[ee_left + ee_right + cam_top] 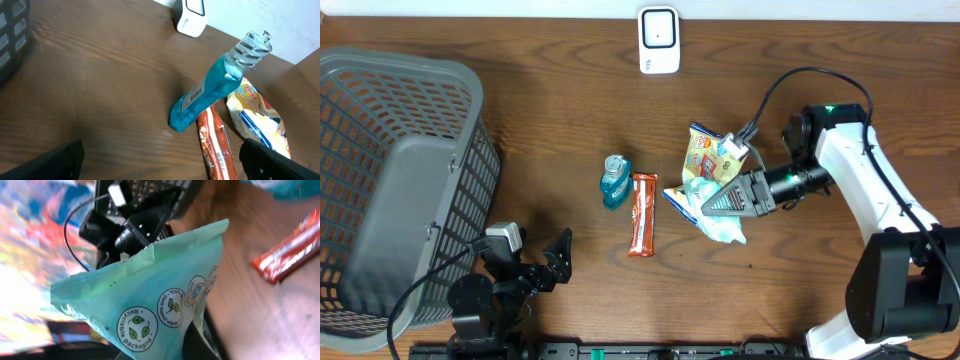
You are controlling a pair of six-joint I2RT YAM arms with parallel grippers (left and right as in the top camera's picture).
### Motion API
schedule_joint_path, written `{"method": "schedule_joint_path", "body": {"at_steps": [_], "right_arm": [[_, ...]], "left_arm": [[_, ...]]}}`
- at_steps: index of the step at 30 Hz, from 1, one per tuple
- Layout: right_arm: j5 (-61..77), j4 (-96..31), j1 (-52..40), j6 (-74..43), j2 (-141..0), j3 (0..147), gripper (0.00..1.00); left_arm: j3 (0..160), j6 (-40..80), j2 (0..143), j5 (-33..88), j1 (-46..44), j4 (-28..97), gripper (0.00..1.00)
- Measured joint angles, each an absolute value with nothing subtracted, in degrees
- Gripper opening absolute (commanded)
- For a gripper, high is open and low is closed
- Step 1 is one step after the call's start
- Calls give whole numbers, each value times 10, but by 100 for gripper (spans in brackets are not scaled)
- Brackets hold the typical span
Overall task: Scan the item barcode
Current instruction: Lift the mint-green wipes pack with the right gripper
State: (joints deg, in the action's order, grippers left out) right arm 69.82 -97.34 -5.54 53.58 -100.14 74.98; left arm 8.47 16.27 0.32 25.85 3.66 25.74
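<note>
Gray basket (pixel 470 190) sits left; mouthwash bottle (pixel 615 182) (blue) lies beside snack bar (pixel 642 214).

A grey slatted plastic basket (pixel 390 180) runs off the overhead view's left edge. A white plastic scanner (pixel 191 20) is cropped at the left wrist view's top. Beside a pale green pouch (pixel 150 295), the background blurs.

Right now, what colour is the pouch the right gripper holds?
Mint green pouch, clearest in the right wrist view.
</note>
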Motion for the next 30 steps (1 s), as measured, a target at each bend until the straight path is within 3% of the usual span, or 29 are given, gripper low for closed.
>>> {"method": "schedule_joint_path", "body": {"at_steps": [3, 5, 11, 16, 19, 23, 25, 26, 28, 30], "right_arm": [[698, -974, -58, 623, -1001, 750, 5], [691, -973, -63, 671, -1001, 750, 1], [616, -909, -68, 709, -1001, 750, 1], [526, -713, -69, 551, -1001, 750, 3], [392, -576, -78, 375, -1001, 749, 2], [220, -512, -100, 222, -1001, 737, 3], [167, -498, -120, 173, -1001, 719, 22], [153, -491, -129, 159, -1001, 711, 49], [132, -485, -145, 142, -1001, 696, 86], [119, -486, -157, 125, -1001, 688, 98]], "left_arm": [[85, 163, 3, 258, 37, 257, 99], [85, 163, 3, 258, 37, 257, 99], [85, 163, 3, 258, 37, 257, 99], [85, 163, 3, 258, 37, 257, 99], [85, 163, 3, 258, 37, 258, 99], [85, 163, 3, 258, 37, 257, 99], [85, 163, 3, 258, 37, 257, 99], [85, 163, 3, 258, 37, 258, 99], [85, 163, 3, 258, 37, 258, 99], [85, 163, 3, 258, 37, 257, 99]]}}
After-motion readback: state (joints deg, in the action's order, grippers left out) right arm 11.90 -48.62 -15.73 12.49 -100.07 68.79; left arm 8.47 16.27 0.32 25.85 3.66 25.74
